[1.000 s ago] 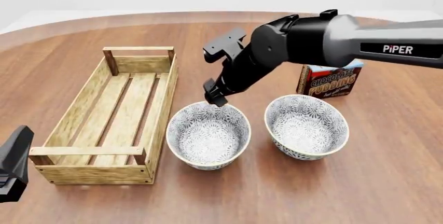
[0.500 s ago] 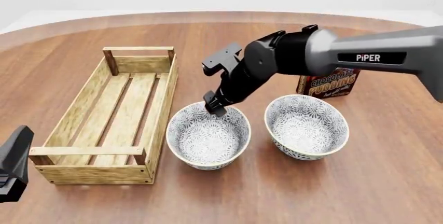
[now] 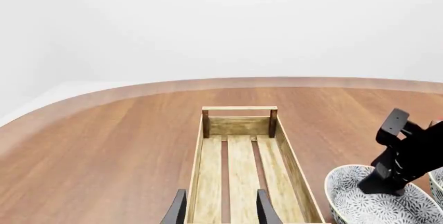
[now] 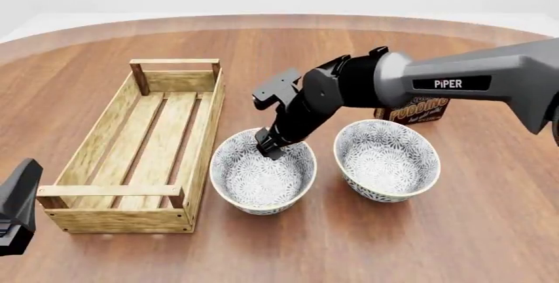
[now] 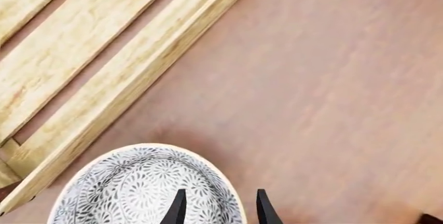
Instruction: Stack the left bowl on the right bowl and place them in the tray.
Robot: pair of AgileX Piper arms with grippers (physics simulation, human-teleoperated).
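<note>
The right gripper (image 4: 270,147) hangs at the far rim of the left bowl (image 4: 262,173), jaws apart astride it, unclamped; this bowl sits on the counter between the tray (image 4: 140,149) and the right bowl (image 4: 387,158). Next likely: clamp, then lift

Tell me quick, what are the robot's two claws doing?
Left gripper: open, holding nothing, near the tray.
Right gripper: open, straddling the rim of the left bowl, not gripping yet.
</note>
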